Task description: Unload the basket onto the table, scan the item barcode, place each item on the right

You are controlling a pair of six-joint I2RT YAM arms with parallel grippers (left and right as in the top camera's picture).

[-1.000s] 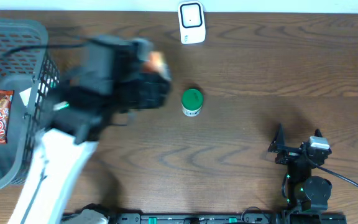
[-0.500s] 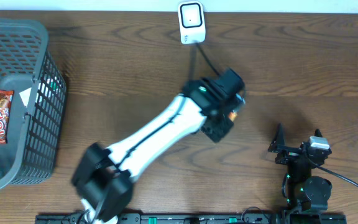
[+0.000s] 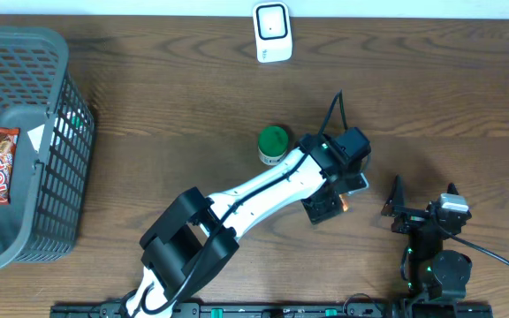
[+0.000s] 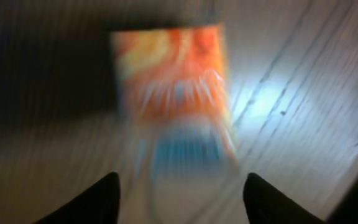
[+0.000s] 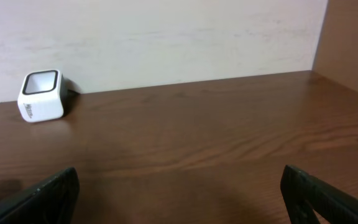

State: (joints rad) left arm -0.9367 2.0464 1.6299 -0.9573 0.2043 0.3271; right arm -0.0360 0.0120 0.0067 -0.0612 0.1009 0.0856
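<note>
Scanner [image 3: 272,32] sits top centre, green-capped tub [image 3: 273,143] just below it. Right of the tub, mid-frame, left gripper [image 4: 182,180] hangs over the orange packet [image 4: 171,81], which is not yet at rest on the table [image 3: 467,97]. Fingers are apart, nothing pinched as far as the blur shows. Packet is probably light, thin, crinkly film, slippery; best pinched across its long edges, gently. Barcode side can't be told. Looks: orange upper part, blue band at lower end, print unreadable. Lower right, right gripper [image 5: 179,199] is spread wide, empty.
</note>
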